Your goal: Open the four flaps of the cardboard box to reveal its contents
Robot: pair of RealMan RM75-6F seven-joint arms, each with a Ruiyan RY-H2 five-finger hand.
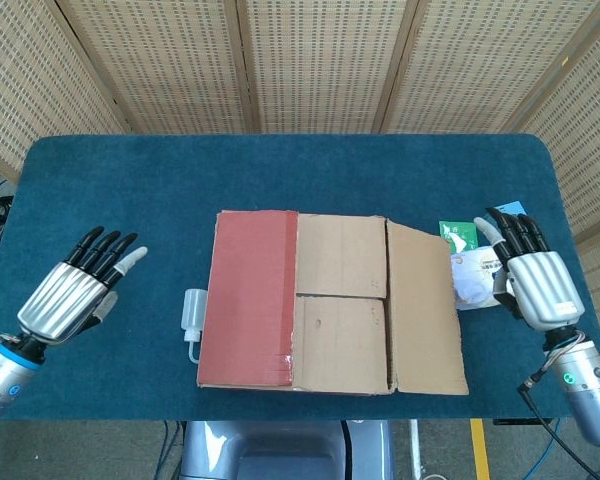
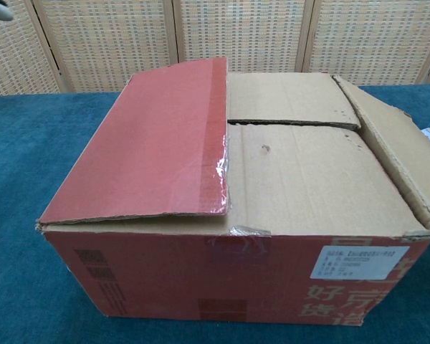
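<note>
Head view
Box: the cardboard box (image 1: 320,300) sits mid-surface (image 1: 280,175), its red flap (image 1: 250,297) lying flat, two inner flaps shut, right flap (image 1: 425,310) folded outward.
My left hand (image 1: 75,290): off to the left, well apart from the box, fingers straight and spread, holding nothing.
My right hand (image 1: 535,280): right of the box, fingers extended, nothing held.
Bottle (image 1: 193,318): just beside the box's left wall.
Packets (image 1: 470,265): between box and right hand.

Chest view
Box (image 2: 272,272): fills the frame, red flap (image 2: 150,147) slightly raised.

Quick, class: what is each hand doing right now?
Left hand: open, holding nothing.
Right hand: open, holding nothing.
</note>
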